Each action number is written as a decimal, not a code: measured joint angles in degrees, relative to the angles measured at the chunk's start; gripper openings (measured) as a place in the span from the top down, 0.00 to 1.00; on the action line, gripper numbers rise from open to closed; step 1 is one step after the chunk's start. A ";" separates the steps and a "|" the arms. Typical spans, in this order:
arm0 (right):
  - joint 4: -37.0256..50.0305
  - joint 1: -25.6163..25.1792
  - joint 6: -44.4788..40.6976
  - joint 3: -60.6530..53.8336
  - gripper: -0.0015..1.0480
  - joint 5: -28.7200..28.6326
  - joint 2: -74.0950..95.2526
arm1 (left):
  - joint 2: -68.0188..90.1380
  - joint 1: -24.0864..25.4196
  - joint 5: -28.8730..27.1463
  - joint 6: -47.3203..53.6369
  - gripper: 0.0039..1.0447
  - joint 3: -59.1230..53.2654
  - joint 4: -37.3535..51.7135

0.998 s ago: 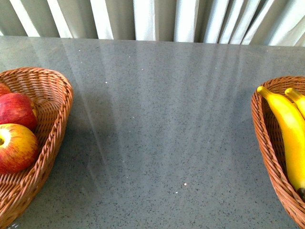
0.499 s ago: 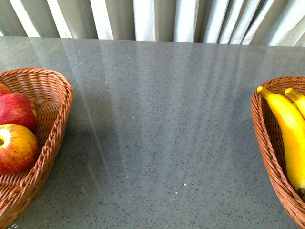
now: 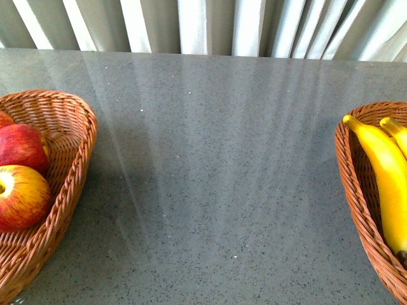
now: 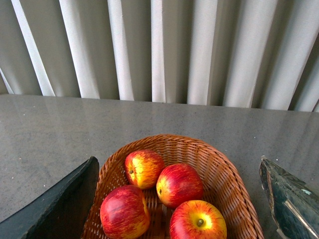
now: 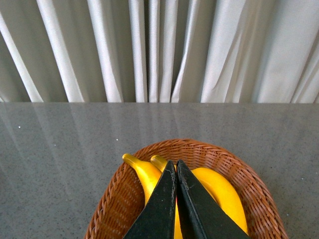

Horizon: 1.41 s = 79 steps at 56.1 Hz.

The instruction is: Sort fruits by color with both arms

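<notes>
On the grey tabletop (image 3: 216,190) in the front view, red apples (image 3: 22,194) sit in the wicker basket (image 3: 73,159) at the left edge and yellow bananas (image 3: 388,178) in the second wicker basket (image 3: 353,184) at the right edge. No fruit lies loose between them and neither arm shows, so the sorting looks finished.

In the left wrist view, the left gripper (image 4: 182,199) hangs spread wide, empty, with four apples in the basket just beyond and between its fingers (image 4: 60,204).

In the right wrist view, the right gripper (image 5: 176,199) is pressed together, empty, over the bananas just beyond its tips.

No brand, label or writing shows anywhere.
</notes>
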 joint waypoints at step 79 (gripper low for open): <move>-14.91 0.11 0.02 0.00 0.12 0.02 -14.60 | 0.00 0.00 0.00 0.00 0.09 0.00 0.00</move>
